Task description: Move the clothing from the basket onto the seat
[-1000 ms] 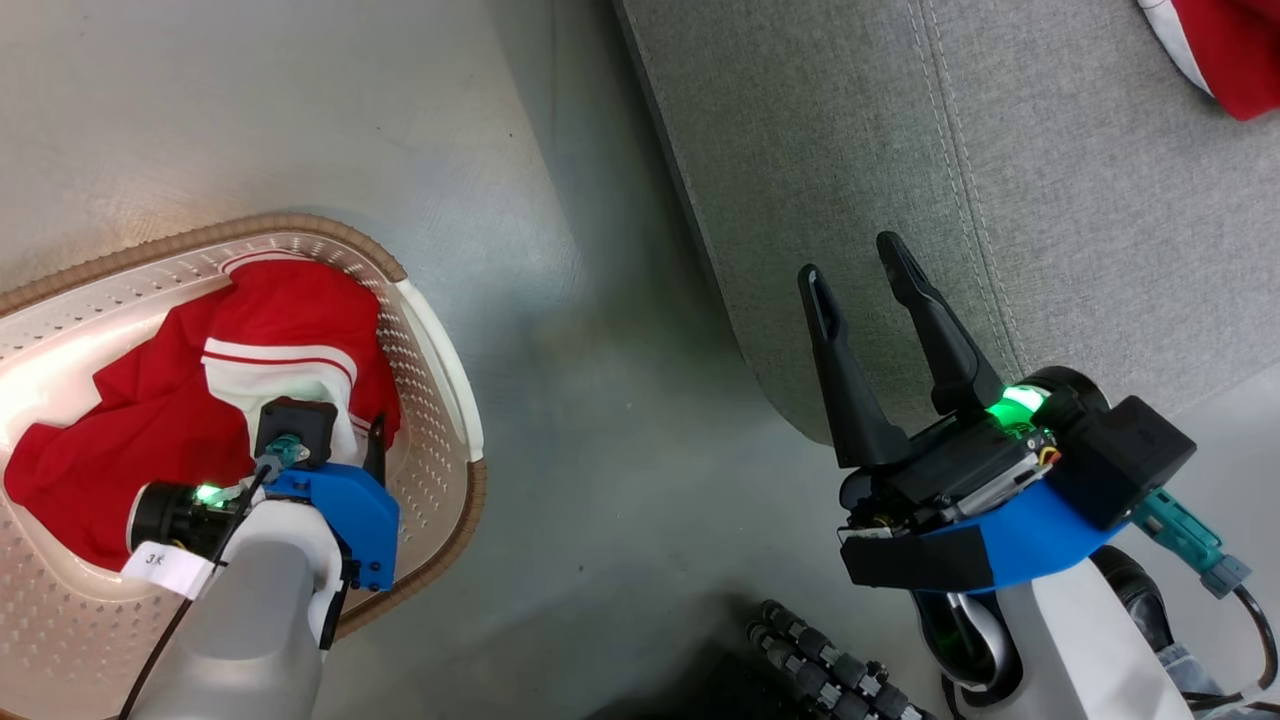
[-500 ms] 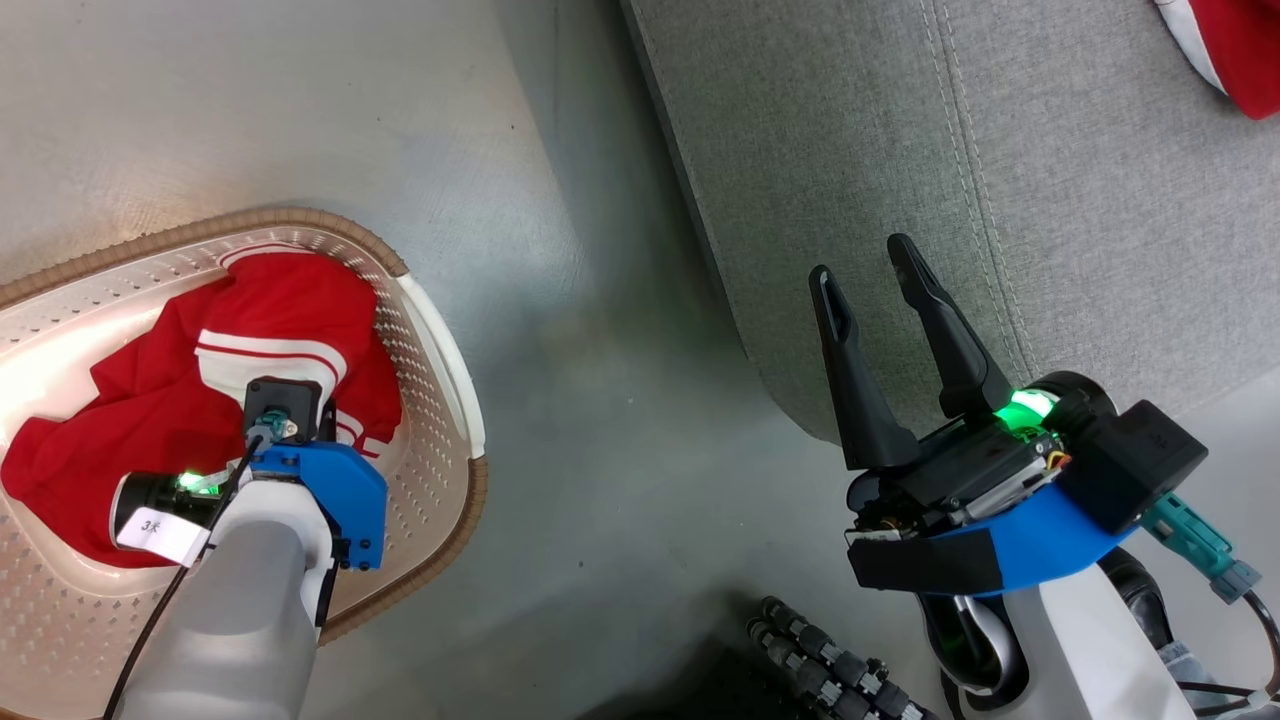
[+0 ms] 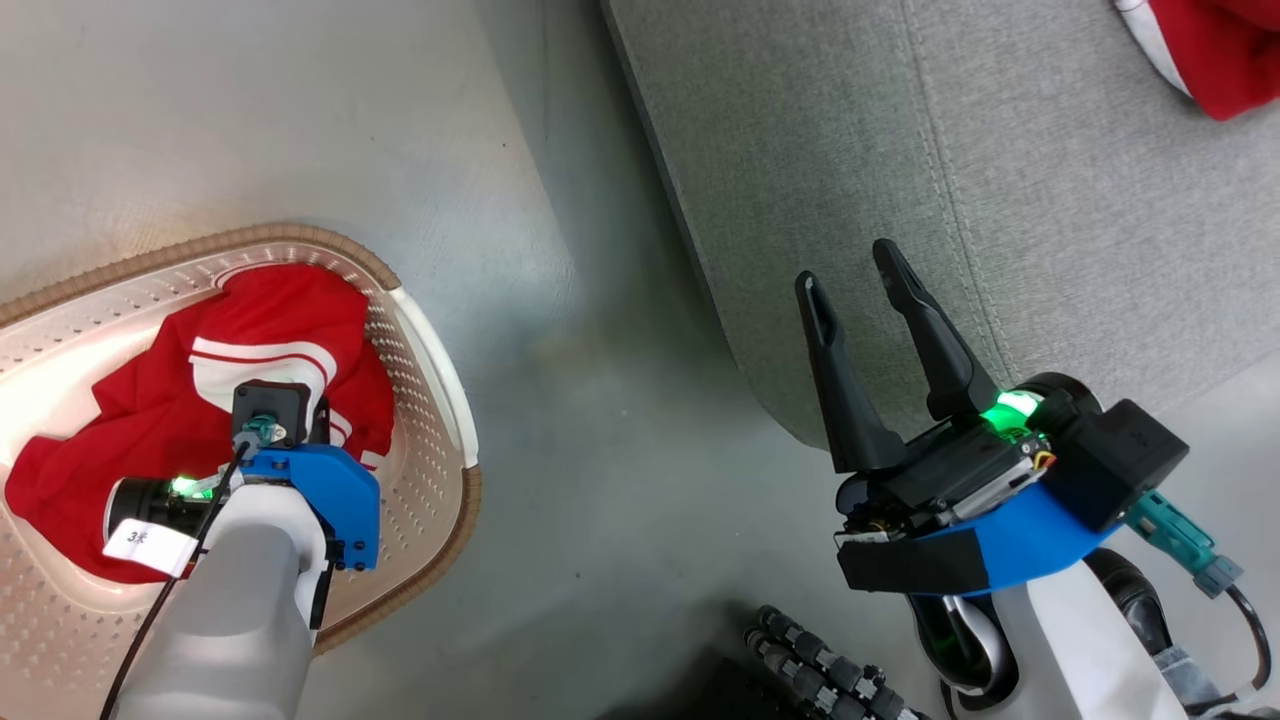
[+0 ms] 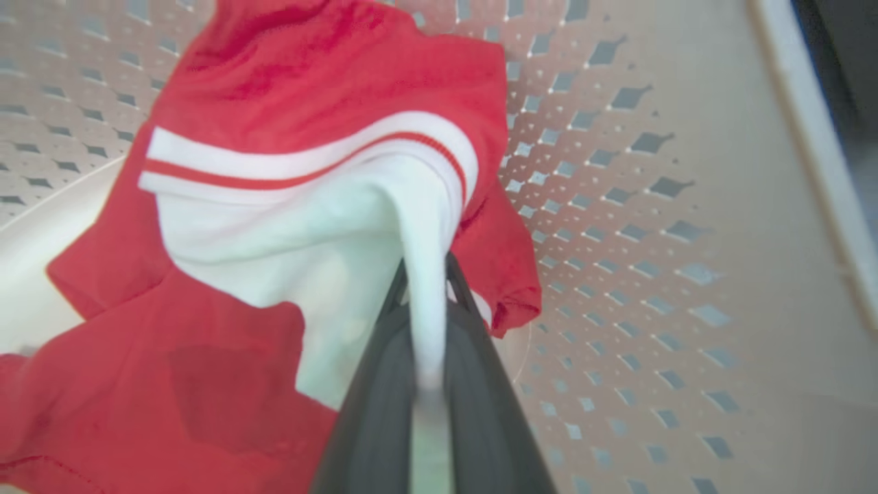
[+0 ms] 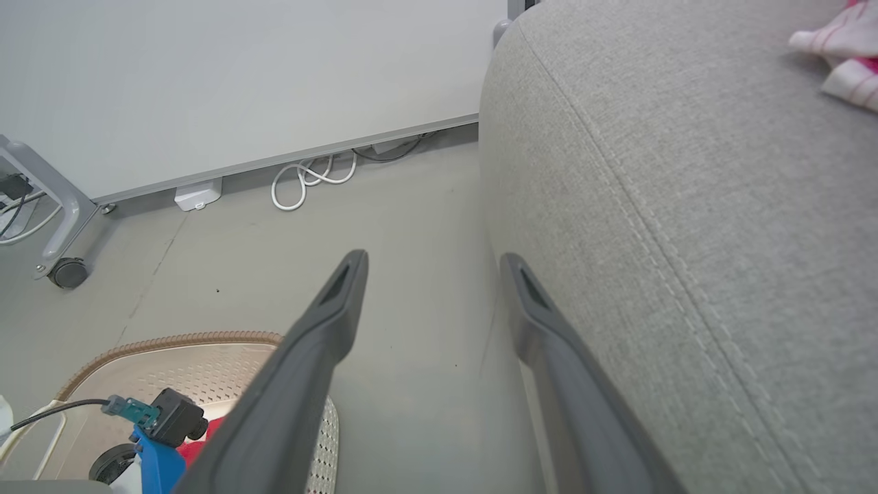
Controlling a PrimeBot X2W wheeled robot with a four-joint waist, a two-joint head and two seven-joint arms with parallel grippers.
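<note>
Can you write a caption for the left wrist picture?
Left gripper's dark fingers pinch a white fold of the soft red striped garment inside the cream perforated plastic basket.

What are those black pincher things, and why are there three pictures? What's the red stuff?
Those are a robot's two hands, called grippers. One picture looks down from its head. The other two come from cameras on its wrists. The left gripper is inside the white basket on the floor, shut on a red and white garment. The right gripper is open and holds nothing, next to the grey seat. On the seat lies a second red garment.
</note>
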